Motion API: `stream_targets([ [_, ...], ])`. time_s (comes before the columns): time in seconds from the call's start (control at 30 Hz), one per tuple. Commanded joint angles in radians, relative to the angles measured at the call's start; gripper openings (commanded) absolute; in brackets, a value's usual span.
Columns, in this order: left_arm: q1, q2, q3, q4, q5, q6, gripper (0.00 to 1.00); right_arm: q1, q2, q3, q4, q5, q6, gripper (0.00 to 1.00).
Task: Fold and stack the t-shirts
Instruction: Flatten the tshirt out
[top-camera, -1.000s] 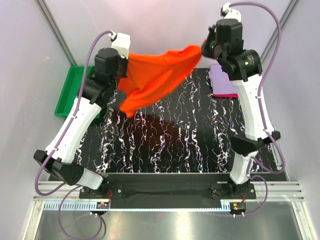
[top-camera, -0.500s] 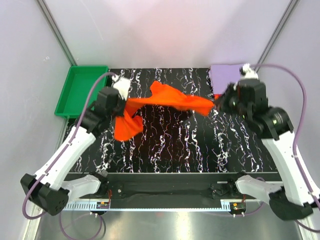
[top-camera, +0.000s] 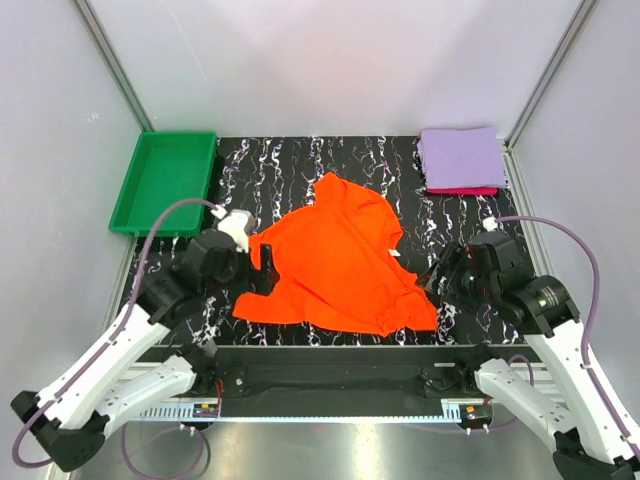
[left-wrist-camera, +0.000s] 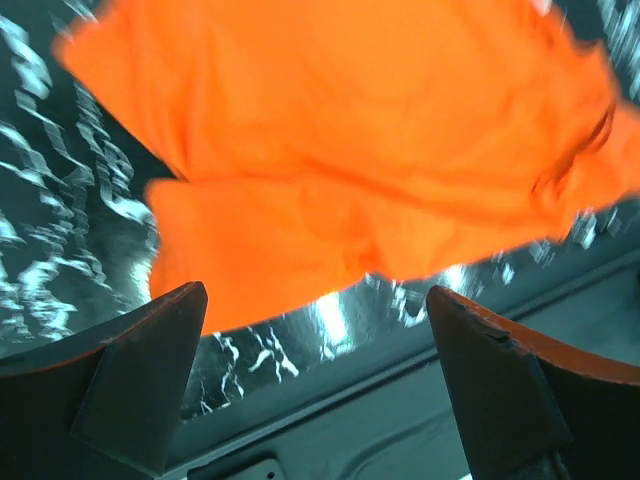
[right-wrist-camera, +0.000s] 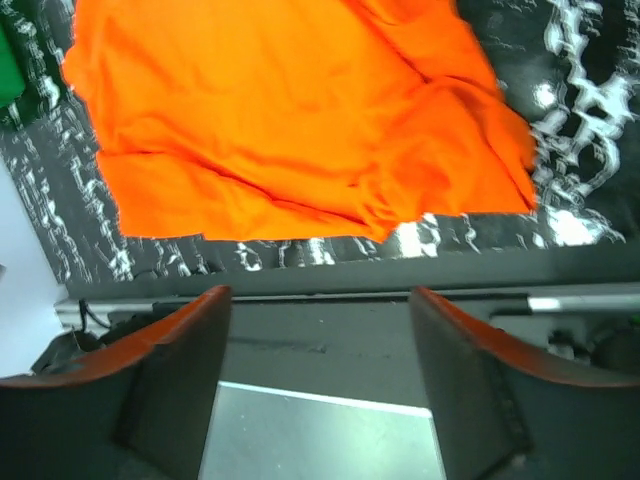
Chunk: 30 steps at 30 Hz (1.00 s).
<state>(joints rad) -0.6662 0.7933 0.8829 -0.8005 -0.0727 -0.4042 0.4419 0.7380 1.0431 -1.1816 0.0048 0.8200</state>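
**A:** Which step is this?

**B:** The laying-out step, I'd say. The orange-red t-shirt (top-camera: 335, 265) lies open in the middle of the worktop (top-camera: 260, 170), unfolded. It is rumpled, with creases across it and one point poking toward 12 o'clock.

**A:** And the grippers?

**B:** The left gripper (top-camera: 268, 268) sits at the shirt's 9 o'clock edge. Its jaws are wide, and its wrist view shows the shirt's edge, worktop and the dark front rail between them. The right gripper (top-camera: 438, 275) is in the air by the 4 o'clock corner. It also gapes, though less widely, and holds nothing.

**A:** So what does the next move need?

**B:** Probably a fresh grasp. Each gripper must pinch a single layer at an edge or corner so the cloth can be pulled flat or carried over for a first fold. The wrinkles near 4 o'clock could trap a double layer, so the pick points need care.

**A:** Where does it go afterwards?

**B:** Onto the stack at 1 o'clock, presumably. The lavender t-shirt (top-camera: 460, 155) lies there folded on the crimson-pink t-shirt (top-camera: 465, 190), which shows only as a strip.

**A:** Anything in the way?

**B:** Not much. The green tray (top-camera: 165, 180) at 10 o'clock is well apart. The shirt's 6 o'clock hem lies close to the worktop's near edge, leaving little room there.
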Motion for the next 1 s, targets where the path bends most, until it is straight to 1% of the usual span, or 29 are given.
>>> stream_targets([
  [0.0,0.030,0.023,0.114,-0.028,-0.154,-0.068,0.99,-0.002,0.058,0.017,0.149,-0.069,-0.068,0.81],
  [0.03,0.045,0.047,0.140,-0.026,-0.148,-0.062,0.99,-0.003,0.117,0.035,0.164,-0.059,-0.088,0.83],
  [0.07,0.077,0.070,0.152,-0.026,-0.141,-0.059,0.99,-0.003,0.153,0.047,0.186,-0.030,-0.129,0.83],
  [0.1,0.091,0.127,0.163,-0.029,-0.136,-0.056,0.99,-0.002,0.193,0.063,0.233,-0.017,-0.148,0.83],
  [0.13,0.100,0.153,0.183,-0.034,-0.134,-0.047,0.99,-0.003,0.281,0.102,0.258,-0.009,-0.168,0.81],
  [0.2,0.129,0.220,0.200,-0.043,-0.144,-0.045,0.99,-0.003,0.377,0.153,0.296,0.076,-0.199,0.73],
  [0.23,0.140,0.234,0.206,-0.042,-0.141,-0.032,0.99,-0.006,0.471,0.207,0.304,0.102,-0.200,0.68],
  [0.27,0.160,0.251,0.208,-0.033,-0.125,-0.022,0.98,-0.009,0.521,0.236,0.316,0.133,-0.218,0.60],
  [0.3,0.174,0.277,0.211,-0.020,-0.116,-0.015,0.98,-0.012,0.569,0.264,0.321,0.139,-0.231,0.55],
  [0.33,0.191,0.293,0.212,-0.017,-0.107,-0.005,0.96,-0.022,0.654,0.308,0.327,0.141,-0.240,0.52],
  [0.37,0.227,0.305,0.214,-0.017,-0.086,-0.002,0.92,-0.026,0.696,0.331,0.332,0.153,-0.251,0.45],
  [0.4,0.244,0.317,0.214,-0.013,-0.078,-0.001,0.90,-0.035,0.734,0.350,0.332,0.155,-0.252,0.41],
  [0.43,0.264,0.337,0.211,-0.009,-0.069,-0.007,0.86,-0.049,0.794,0.374,0.341,0.152,-0.258,0.39],
  [0.47,0.308,0.343,0.202,0.000,-0.032,-0.008,0.76,-0.057,0.820,0.379,0.352,0.135,-0.260,0.38],
  [0.53,0.356,0.371,0.165,0.055,0.017,-0.007,0.69,-0.084,0.883,0.386,0.387,0.113,-0.268,0.39],
  [0.57,0.403,0.389,0.159,0.070,0.055,-0.005,0.61,-0.095,0.903,0.391,0.393,0.092,-0.269,0.41],
  [0.63,0.465,0.453,0.151,0.109,0.094,0.007,0.58,-0.124,0.951,0.402,0.402,0.061,-0.280,0.47],
  [0.67,0.476,0.475,0.154,0.136,0.123,0.016,0.58,-0.135,0.965,0.403,0.410,0.048,-0.285,0.49],
  [0.73,0.491,0.532,0.165,0.158,0.131,0.033,0.60,-0.157,1.006,0.422,0.407,0.032,-0.303,0.53],
  [0.77,0.504,0.588,0.169,0.176,0.140,0.036,0.61,-0.176,1.021,0.428,0.408,0.012,-0.309,0.54],
  [0.87,0.528,0.706,0.185,0.227,0.175,0.042,0.66,-0.195,1.080,0.454,0.415,-0.038,-0.358,0.59],
  [0.97,0.545,0.780,0.208,0.265,0.233,0.034,0.72,-0.198,1.150,0.506,0.404,-0.077,-0.404,0.64],
])
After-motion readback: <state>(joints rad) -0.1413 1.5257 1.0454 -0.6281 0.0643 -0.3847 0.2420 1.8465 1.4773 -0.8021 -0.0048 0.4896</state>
